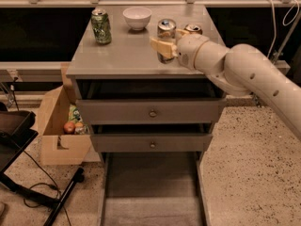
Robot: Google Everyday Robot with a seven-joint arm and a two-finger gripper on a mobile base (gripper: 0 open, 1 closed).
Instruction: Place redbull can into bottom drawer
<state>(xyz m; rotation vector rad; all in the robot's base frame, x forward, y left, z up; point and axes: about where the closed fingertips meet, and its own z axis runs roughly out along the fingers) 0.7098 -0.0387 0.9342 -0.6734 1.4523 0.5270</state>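
The redbull can (166, 30) is held upright just above the grey cabinet top (127, 53), right of centre. My gripper (170, 41) is at the can with its fingers closed on it: one tan finger (162, 48) lies across the can's front lower part, and the other (182, 32) is at its right side. The can is lifted off the top. The bottom drawer (153, 192) is pulled out below, a long shallow grey tray with side rails.
An orange-gold can (194, 28) stands just right of the redbull can, behind my wrist. A green can (101, 26) and a white bowl (137, 18) stand at the back left. Two knobbed drawers (152, 112) are slightly ajar. A cardboard box (59, 126) and a black stand (28, 173) are at the left.
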